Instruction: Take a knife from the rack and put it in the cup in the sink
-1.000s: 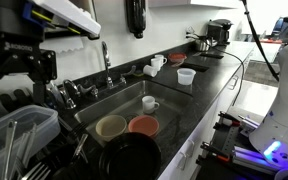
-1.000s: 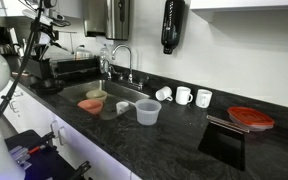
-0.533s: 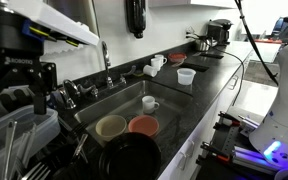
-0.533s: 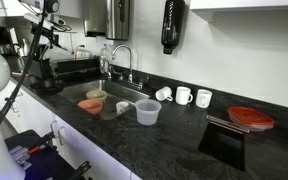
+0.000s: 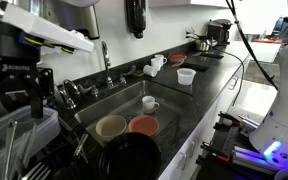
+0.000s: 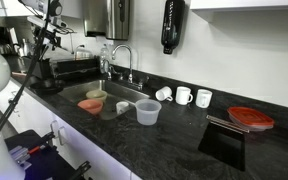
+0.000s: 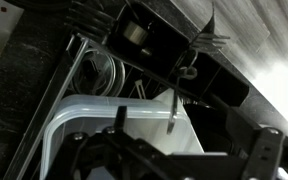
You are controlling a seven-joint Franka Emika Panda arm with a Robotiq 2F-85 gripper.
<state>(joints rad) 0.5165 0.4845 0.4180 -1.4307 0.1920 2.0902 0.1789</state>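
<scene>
Shows the gripper hanging over the black wire rack at the end of the countertop beside the sink, fingers spread, gripping nothing. Looks down, in the wrist view, into the empty clear plastic tub, with the cutlery standing upright in the black holder beside it, untouched. Locates the white mug upright in the basin, near a beige bowl and an orange bowl. Marks the chrome tap at the back edge.
</scene>
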